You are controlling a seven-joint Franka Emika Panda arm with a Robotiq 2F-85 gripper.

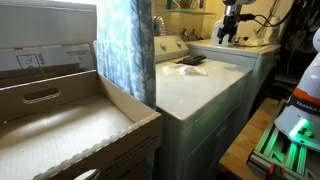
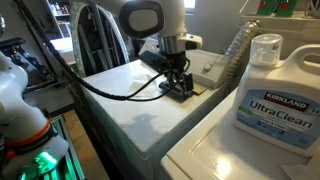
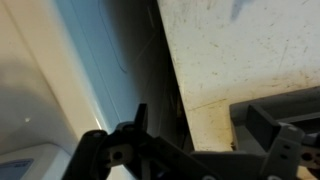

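Note:
In both exterior views my gripper [image 2: 178, 90] [image 1: 229, 33] hangs over the back part of a white appliance top [image 2: 130, 105], its dark fingers pointing down. In the wrist view the gripper [image 3: 190, 150] is open. One finger [image 3: 108, 152] is at the left and the other [image 3: 275, 135] at the right, with nothing between them. Below it lie a speckled white top [image 3: 250, 50] and a dark gap [image 3: 150, 60] along its edge. Whether the fingertips touch the surface cannot be told.
A Kirkland detergent bottle [image 2: 270, 90] stands on the near machine, with a corrugated hose [image 2: 236, 48] behind it. Black cables [image 2: 110, 92] trail across the top. A dark flat object [image 1: 191, 60] lies on another white machine [image 1: 200, 85]. A cardboard box [image 1: 60, 120] and a curtain [image 1: 125, 50] are nearby.

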